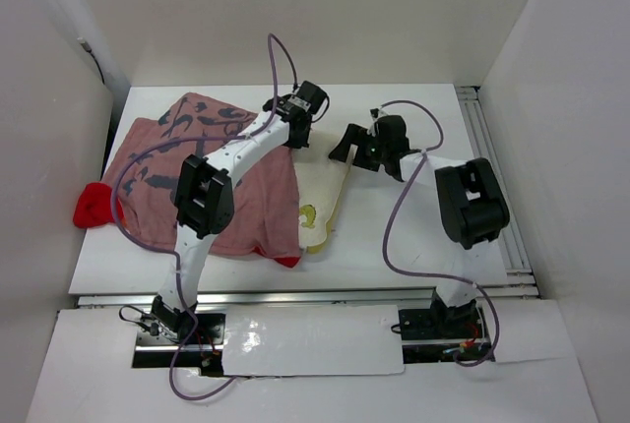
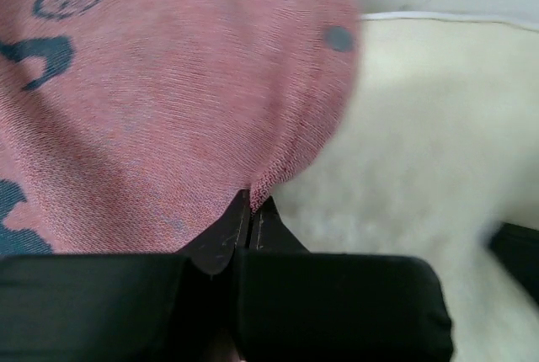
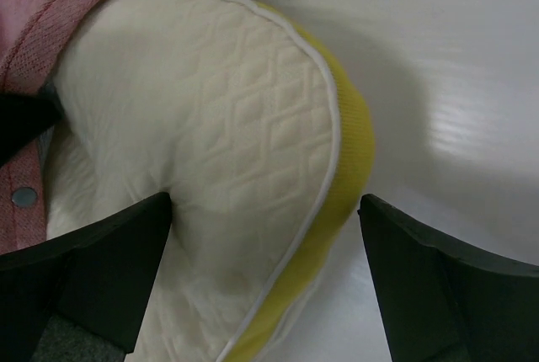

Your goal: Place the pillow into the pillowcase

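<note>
Red pillowcase (image 2: 168, 84) hem sits pinched in the left gripper (image 2: 251, 210); the right gripper (image 3: 263, 210) gapes wide astride the pillow (image 3: 210, 168), which seems mostly inside: insertion well along.

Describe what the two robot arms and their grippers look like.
The left arm and right arm are built from white tubular links with bulky black joint housings. Loose purple cables loop along both. The left gripper and right gripper have matte black, wedge-shaped fingers.
</note>
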`<state>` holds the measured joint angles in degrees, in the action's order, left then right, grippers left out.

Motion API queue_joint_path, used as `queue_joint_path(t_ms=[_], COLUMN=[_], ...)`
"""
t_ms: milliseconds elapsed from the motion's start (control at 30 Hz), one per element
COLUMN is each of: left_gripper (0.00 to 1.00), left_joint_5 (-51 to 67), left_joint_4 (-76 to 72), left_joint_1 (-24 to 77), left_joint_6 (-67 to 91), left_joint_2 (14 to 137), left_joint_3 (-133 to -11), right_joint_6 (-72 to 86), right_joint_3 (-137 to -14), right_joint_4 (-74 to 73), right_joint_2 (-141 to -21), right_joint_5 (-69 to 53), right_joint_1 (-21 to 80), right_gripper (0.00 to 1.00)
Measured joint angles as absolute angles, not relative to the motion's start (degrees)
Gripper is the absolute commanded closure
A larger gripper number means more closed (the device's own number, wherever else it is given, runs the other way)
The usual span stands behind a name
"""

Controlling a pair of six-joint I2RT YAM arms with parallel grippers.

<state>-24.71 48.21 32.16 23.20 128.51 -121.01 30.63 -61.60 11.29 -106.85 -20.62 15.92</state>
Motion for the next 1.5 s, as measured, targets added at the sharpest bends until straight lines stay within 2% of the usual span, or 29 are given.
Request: queue_joint_path(t_ms=[33,67,100,133,167,200,333,500,700,800,900,1033,1167,1200,1267,1300,1333,1367,1433,1467,1500], left_gripper=[1.00,1.00,1.00,1.00,1.00,1.00,1.00,1.00,1.00,1.00,1.00,1.00,1.00,1.00,1.00,1.00,1.00,1.00,1.00,1.00,1.00], left_joint_5=[-24.21,-23.77,-23.49,-23.18,-22.90,-22.57,-22.31,-24.38,-31.62,-33.41,-33.56,-32.91,-32.08,-35.38,-36.73,-36.51,-36.53,-36.21,-34.33,-33.01,-30.98], left_joint_4=[47.64,47.13,46.72,46.33,46.17,46.09,46.81,49.36,50.87,50.59,49.60,49.50,50.43,50.87,49.21,47.29,45.10,43.88,41.87,41.21,40.80], left_joint_1=[32.16,32.18,32.16,32.18,32.18,32.21,33.10,39.86,56.58,63.05,65.45,64.40,63.64,62.89,60.42,59.96,59.92,60.12,59.94,59.40,58.41], left_joint_6=[22.55,22.17,21.71,21.04,20.45,19.66,17.47,14.48,10.66,10.52,11.00,12.49,14.24,13.98,15.31,16.21,17.10,17.98,19.68,20.45,21.56], left_joint_2=[128.51,128.51,128.51,128.51,128.51,128.51,128.05,120.49,105.03,99.66,96.60,95.46,95.98,96.25,96.07,95.96,95.96,95.96,96.16,96.29,96.51], left_joint_3=[-121.49,-122.04,-122.61,-123.46,-124.64,-125.82,-132.16,-132.79,-131.76,-131.55,-129.40,-123.50,-116.55,-115.07,-111.79,-109.73,-107.35,-105.34,-101.78,-100.55,-99.77], right_joint_6=[30.50,30.22,29.63,29.76,29.89,29.41,28.71,21.47,13.37,12.12,13.28,18.35,29.95,33.10,38.04,39.48,40.01,40.47,39.64,39.38,38.76], right_joint_3=[-63.07,-64.34,-64.97,-65.25,-65.30,-65.32,-60.42,-50.24,-43.40,-40.36,-38.20,-38.68,-47.75,-51.11,-57.39,-59.59,-60.31,-60.27,-59.07,-58.13,-56.71], right_joint_4=[12.01,13.82,15.51,17.23,19.73,20.80,33.26,37.47,45.10,51.20,54.72,53.74,37.98,34.09,26.55,23.59,22.20,21.02,17.78,16.93,16.29], right_joint_2=[-108.79,-110.74,-112.01,-112.95,-113.25,-113.95,-112.18,-97.21,-73.80,-68.31,-68.99,-77.23,-88.86,-91.44,-95.29,-96.88,-97.78,-98.06,-98.41,-98.43,-98.39], right_joint_5=[-22.39,-24.86,-26.94,-29.41,-32.49,-33.91,-40.97,-41.41,-32.56,-23.49,-12.36,7.38,20.62,22.33,23.44,23.09,22.11,20.82,17.37,15.79,13.96], right_joint_1=[15.88,15.97,16.12,16.29,16.45,17.02,18.61,24.69,36.45,41.89,43.46,43.90,42.70,42.02,39.90,38.72,37.87,37.10,35.33,34.46,33.36], right_gripper=[0.12,0.46,0.68,0.85,0.99,1.00,1.00,1.00,1.00,1.00,1.00,1.00,1.00,0.98,0.86,0.76,0.53,0.40,0.19,0.14,0.05])
